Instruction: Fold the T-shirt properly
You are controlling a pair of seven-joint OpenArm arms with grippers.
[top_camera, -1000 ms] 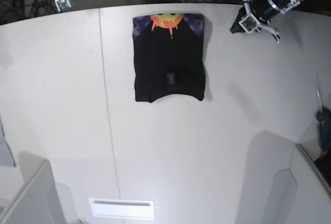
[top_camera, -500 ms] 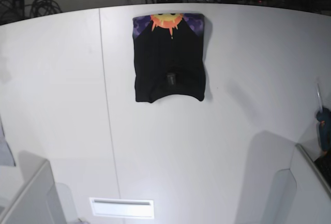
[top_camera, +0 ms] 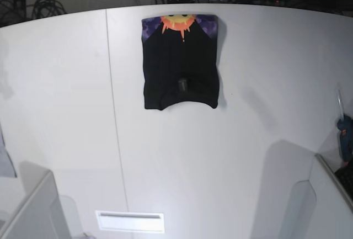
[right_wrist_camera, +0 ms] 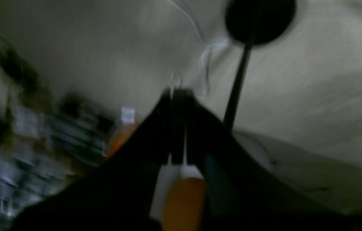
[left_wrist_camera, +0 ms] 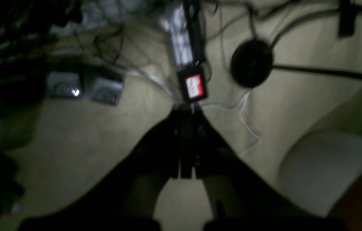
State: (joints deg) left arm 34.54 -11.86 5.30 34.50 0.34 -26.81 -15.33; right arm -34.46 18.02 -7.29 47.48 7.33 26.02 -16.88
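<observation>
The black T-shirt [top_camera: 180,68] lies folded into a rectangle at the far middle of the white table [top_camera: 220,150]. A strip of orange sun print on purple shows along its far edge. Neither arm shows in the base view. In the left wrist view my left gripper [left_wrist_camera: 185,109] is shut and empty, its dark fingers pressed together over a floor with cables. In the right wrist view my right gripper [right_wrist_camera: 177,94] is shut and empty too, blurred, over floor. The shirt shows in neither wrist view.
A black round stand base [left_wrist_camera: 251,62] with a pole, a power strip [left_wrist_camera: 184,41] and cables lie on the floor behind the table. A blue object [top_camera: 346,139] sits at the table's right edge. A white slot plate [top_camera: 130,222] lies near the front.
Both arms, seen at the table's far corners one second ago, have pulled back out of the base view. The folded T-shirt has not moved.
</observation>
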